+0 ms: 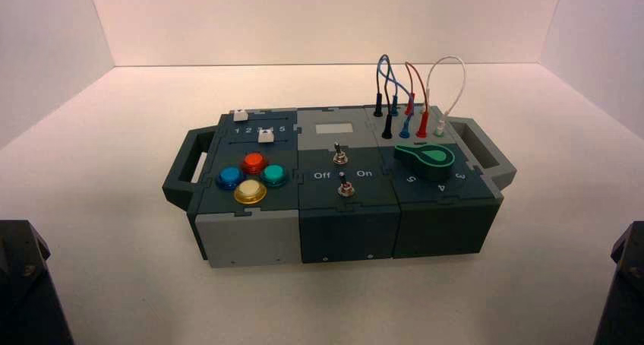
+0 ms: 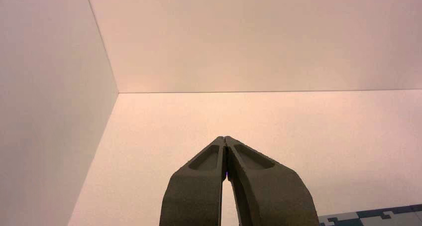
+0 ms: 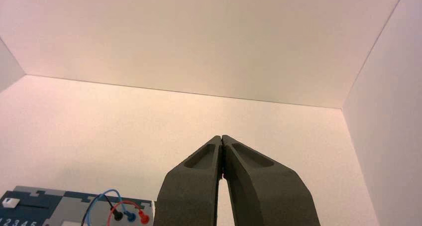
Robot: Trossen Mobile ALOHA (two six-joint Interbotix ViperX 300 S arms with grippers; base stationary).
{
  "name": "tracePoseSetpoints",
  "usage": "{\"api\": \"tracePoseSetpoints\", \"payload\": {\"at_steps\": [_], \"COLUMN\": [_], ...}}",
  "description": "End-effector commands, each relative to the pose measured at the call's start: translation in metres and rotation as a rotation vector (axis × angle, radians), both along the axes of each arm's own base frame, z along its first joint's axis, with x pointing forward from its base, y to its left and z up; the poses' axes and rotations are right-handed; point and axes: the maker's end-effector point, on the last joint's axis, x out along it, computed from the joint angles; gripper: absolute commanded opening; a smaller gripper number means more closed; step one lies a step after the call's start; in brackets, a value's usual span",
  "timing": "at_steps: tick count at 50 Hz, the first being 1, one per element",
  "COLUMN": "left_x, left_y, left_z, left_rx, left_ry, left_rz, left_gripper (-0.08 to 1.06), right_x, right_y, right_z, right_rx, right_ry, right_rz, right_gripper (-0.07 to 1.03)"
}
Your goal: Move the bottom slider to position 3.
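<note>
The box (image 1: 334, 223) stands in the middle of the table. Its bottom slider (image 1: 265, 136), a small white knob on a dark slot, sits in the box's left section, just under the printed number row with its digit 3 (image 1: 260, 129). A second white slider knob (image 1: 241, 115) sits above the row and also shows in the right wrist view (image 3: 10, 202). My left gripper (image 2: 225, 139) is shut and empty, parked at the near left, away from the box. My right gripper (image 3: 221, 137) is shut and empty, parked at the near right.
Below the sliders are round red, blue, green and yellow buttons (image 1: 249, 178). Two silver toggle switches (image 1: 340, 156) stand in the middle by "Off" and "On". A green dial (image 1: 425, 158) and looped wires (image 1: 410, 87) are on the right. White walls enclose the table.
</note>
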Motion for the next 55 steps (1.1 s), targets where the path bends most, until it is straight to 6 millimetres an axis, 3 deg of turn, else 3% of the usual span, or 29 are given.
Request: {"api": "tracePoseSetpoints", "payload": {"at_steps": [1,26,44,55], "left_x": [0.002,-0.001,-0.02,-0.037], "left_y": [0.001,-0.001,-0.05,-0.074], "left_z": [0.006,-0.004,-0.039,-0.052], "left_rx": [0.01,0.007,0.035,0.024], "left_ry": [-0.016,0.055,0.302,0.357], "left_rz": [0.001,-0.006,-0.213,-0.31], "left_gripper": [-0.03,-0.03,-0.03,-0.03], "right_x": [0.002,-0.001,-0.001,-0.007], "right_y": [0.0,0.004,0.046,0.075], "right_z": [0.006,-0.004,-0.048,-0.057], "right_rx": [0.009,0.026,-0.015,-0.031], "right_ry": [-0.008,0.049,0.309,0.359], "right_rz": [-0.001,0.005,0.156,0.256], "right_gripper": [-0.03,-0.03,-0.03,-0.03]}}
